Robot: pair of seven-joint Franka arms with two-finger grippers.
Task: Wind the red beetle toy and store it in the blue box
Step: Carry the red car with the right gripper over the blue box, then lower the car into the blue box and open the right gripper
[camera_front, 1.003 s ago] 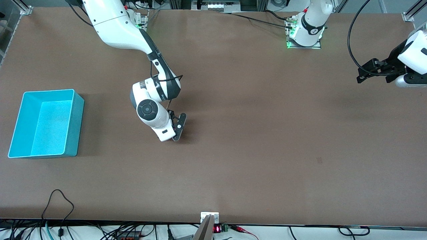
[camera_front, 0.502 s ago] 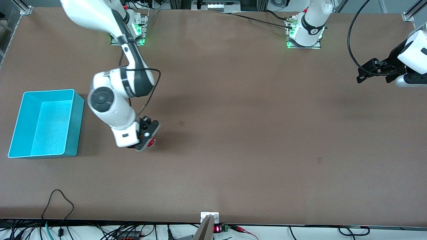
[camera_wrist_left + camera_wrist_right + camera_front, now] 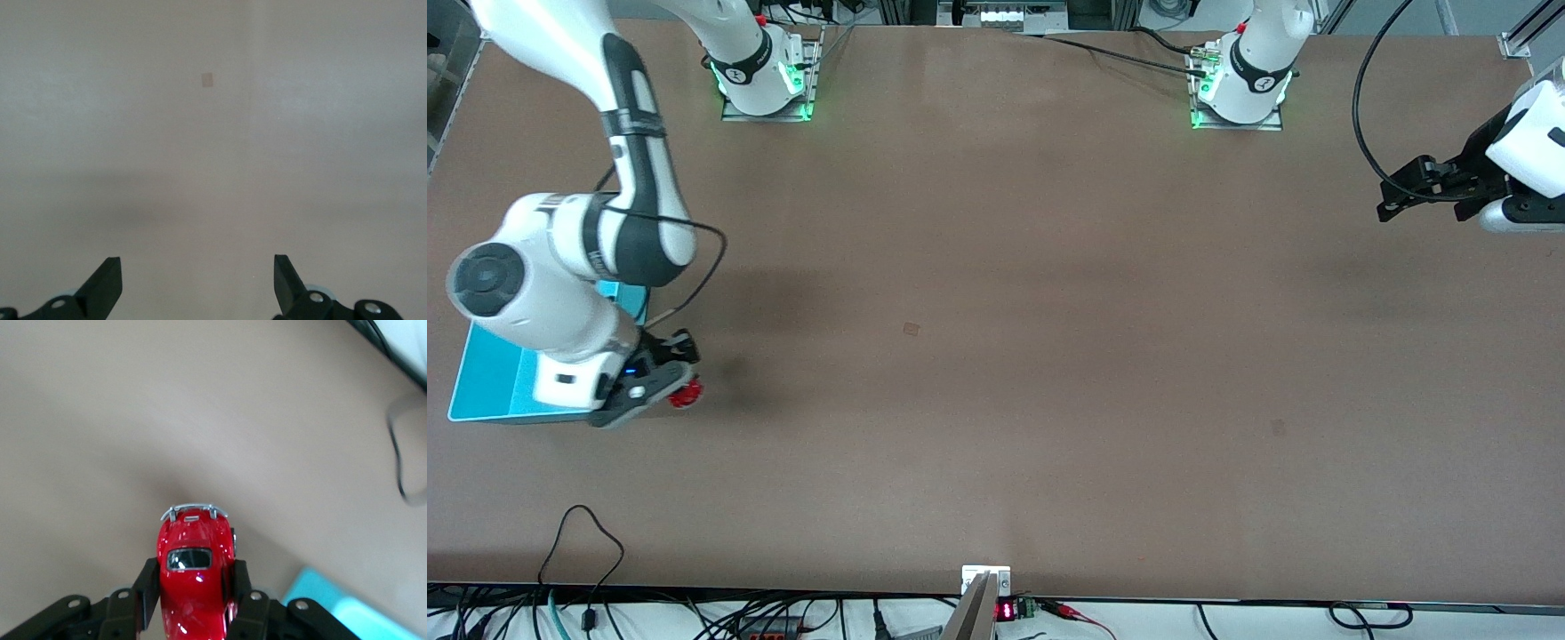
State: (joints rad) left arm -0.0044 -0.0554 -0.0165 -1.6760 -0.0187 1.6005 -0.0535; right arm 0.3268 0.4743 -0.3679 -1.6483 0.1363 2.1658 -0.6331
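Brown matte worktop point(image 3: 1049, 373), wide and mostly bare, faint darker patches across the middle. Small square mark point(image 3: 911, 329) near the centre, another point(image 3: 1278, 428) toward the left arm's end and nearer the front camera; one such mark point(image 3: 207, 79) also shows in the left wrist view. Two arm bases along the top edge with green lights, on metal plates. Aluminium frame posts at the top corners. Cables point(image 3: 578, 542) loop over the worktop's near edge, more wiring and a small red display point(image 3: 1006, 612) below that edge.

Right gripper point(image 3: 660, 391) hangs over the worktop just beside the box point(image 3: 480, 391), at the box's corner nearest the front camera. Fingers point(image 3: 148, 583) clenched on the beetle point(image 3: 193, 570), one on each side of its body; silvery bumper points away from the wrist. In front view the beetle point(image 3: 686, 394) pokes out past the fingertips, shadow on the worktop beside it. It looks clear of the surface, though height is hard to judge.

Box sits at the right arm's end, mostly covered by the right arm's wrist; a turquoise corner point(image 3: 333, 607) shows in the right wrist view.

Left gripper point(image 3: 1400, 200) waits over the left arm's end, fingers point(image 3: 107, 283) spread wide, nothing between them, plain worktop below.
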